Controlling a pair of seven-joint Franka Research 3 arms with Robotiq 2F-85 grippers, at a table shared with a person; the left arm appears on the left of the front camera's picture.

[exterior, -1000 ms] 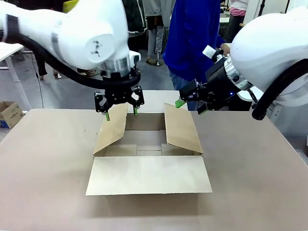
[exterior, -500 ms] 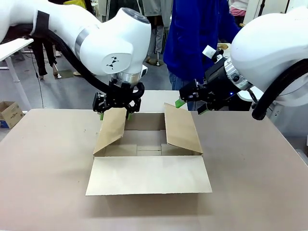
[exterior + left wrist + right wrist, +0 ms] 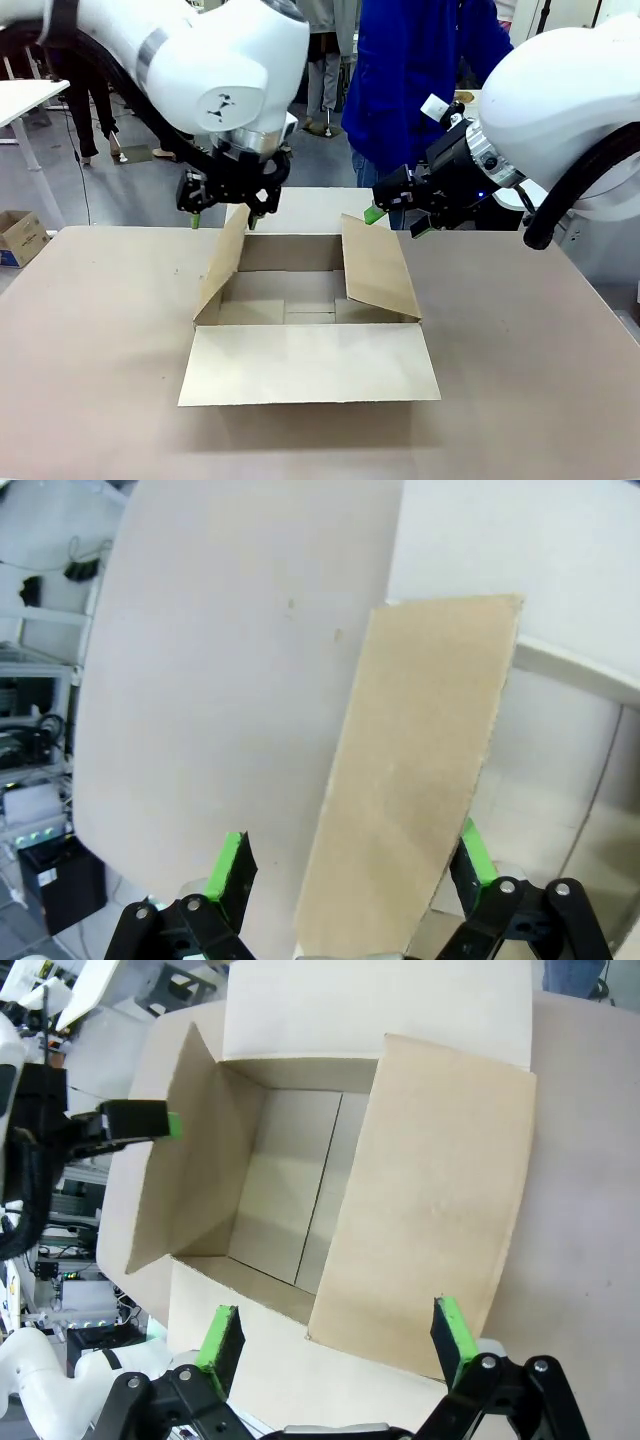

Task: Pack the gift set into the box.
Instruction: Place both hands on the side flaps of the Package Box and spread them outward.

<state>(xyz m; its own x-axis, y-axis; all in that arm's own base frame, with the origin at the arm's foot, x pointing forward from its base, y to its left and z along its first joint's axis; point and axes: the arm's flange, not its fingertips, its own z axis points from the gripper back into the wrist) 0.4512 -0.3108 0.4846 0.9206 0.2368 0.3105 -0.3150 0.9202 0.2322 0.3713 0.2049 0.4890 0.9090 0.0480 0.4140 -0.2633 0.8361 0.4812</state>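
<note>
Front view, clock set on the desk [image 3: 100, 330], 12 at the person [image 3: 410, 70].

- Box [image 3: 295, 252] sits mid-desk, long axis 9-to-3, mouth up. What shows of its floor is bare cardboard.
- Near flap [image 3: 308, 364] is folded out above the desk toward 6. Far flap [image 3: 310, 210] is folded out toward 12.
- Left flap [image 3: 225, 265], on the 9 side, stands steep and tips slightly inward. Left claw [image 3: 221, 218] is spread and straddles its top edge. In the left wrist view the flap runs up between the pads and sits closer to one of them. Whether it touches, I cannot tell. It is not pinched.
- Right flap [image 3: 378, 268], on the 3 side, leans inward over the mouth and covers part of the opening. Its free edge runs 12-to-6.
- Right claw [image 3: 396, 222] is spread and holds nothing. It hangs off the box's 1-to-2 corner, above that flap, so the flap lies down and toward 7 from it. This arm is the nearer one to that flap.

Judgement: the next move turns on the left flap. It must swing out toward 9 before anything can go in cleanly. The desk is open at 3 and 9, giving room for both side flaps to fall outward. Risk: the left flap could spring back inward if it is let go.
</note>
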